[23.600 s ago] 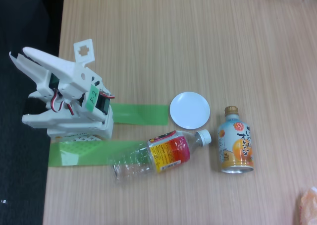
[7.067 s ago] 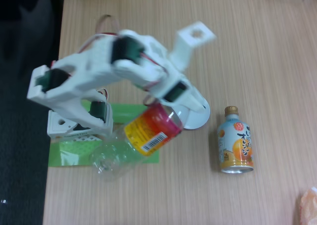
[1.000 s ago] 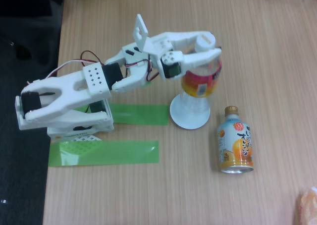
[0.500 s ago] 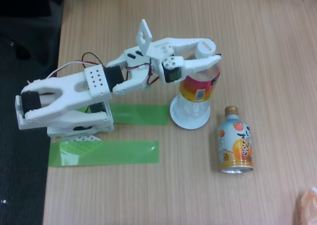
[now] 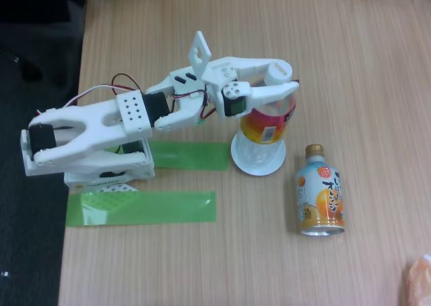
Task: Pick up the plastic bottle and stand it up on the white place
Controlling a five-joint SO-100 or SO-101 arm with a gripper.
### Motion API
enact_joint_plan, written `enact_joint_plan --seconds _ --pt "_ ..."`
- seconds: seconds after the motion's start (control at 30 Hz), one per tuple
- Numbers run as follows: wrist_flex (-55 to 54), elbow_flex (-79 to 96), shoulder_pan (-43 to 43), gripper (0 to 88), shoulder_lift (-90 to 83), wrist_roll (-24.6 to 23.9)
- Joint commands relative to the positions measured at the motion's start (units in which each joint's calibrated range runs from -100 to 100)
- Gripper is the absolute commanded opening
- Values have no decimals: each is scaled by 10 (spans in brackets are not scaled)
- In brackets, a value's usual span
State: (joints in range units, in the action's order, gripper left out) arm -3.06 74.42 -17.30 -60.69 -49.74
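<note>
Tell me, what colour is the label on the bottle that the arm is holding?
Red fading to yellow-orange, seen in the fixed view on the plastic bottle.

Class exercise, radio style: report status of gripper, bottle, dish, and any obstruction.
Gripper shut on bottle. Bottle upright over dish, contact unclear. Can lying beside dish, apart, not blocking.

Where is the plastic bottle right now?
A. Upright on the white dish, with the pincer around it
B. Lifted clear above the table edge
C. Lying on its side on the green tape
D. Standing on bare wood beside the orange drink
A: the bottle stands with its base on the white dish, and the pincer closes around its upper part near the cap.
</note>
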Motion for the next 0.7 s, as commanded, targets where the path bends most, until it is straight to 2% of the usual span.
enact_joint_plan --seconds 0.0,0.37,0.57,0.67 --pt "-7 -3 -3 89 0 3" --pt "-9 -2 -2 108 0 3" --pt "-9 12 -3 269 0 3" --pt "-9 21 -3 317 0 4"
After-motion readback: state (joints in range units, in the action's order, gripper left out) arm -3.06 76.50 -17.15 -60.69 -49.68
